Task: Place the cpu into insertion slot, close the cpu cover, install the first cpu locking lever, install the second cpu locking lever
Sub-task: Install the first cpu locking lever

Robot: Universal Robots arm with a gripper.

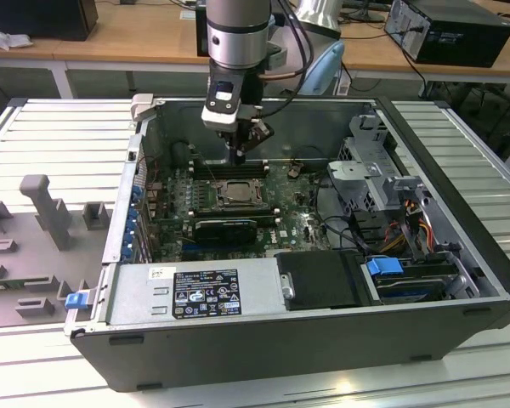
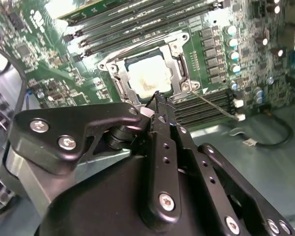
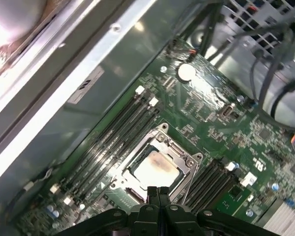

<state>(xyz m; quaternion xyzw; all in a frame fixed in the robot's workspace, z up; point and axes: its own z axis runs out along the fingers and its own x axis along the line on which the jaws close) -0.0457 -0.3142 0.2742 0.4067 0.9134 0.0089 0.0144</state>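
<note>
My pincer (image 3: 158,191) is pressed together. The two tips meet along a thin seam and nothing is pinched between them. I hang inside the open computer case (image 1: 263,340), low over the green board (image 3: 236,132), with my tips at one edge of the insertion slot (image 1: 235,195). I cannot tell whether they touch the metal there or hover just above it, because in both wrist views my own fingers cover that spot.

The cpu (image 3: 155,168) lies flat in the slot. Its pale top looks washed out by glare, with a faint brownish smear across it. The cpu cover (image 2: 178,63) is down around it, and the chip shows through the cover's square window. The side of the frame nearest me is cut off behind my tips.

A thin silvery locking lever (image 2: 214,104) runs from a corner of the cover out across the memory slots (image 3: 113,132). From here I cannot judge whether it lies flat or stands raised. Another wire follows the opposite side of the frame, and whether it is hooked is hard to make out.

In the second wrist view my black body hides much of the board. In the exterior view the slot is small, with a long black card (image 1: 225,228) just beside it.
</note>
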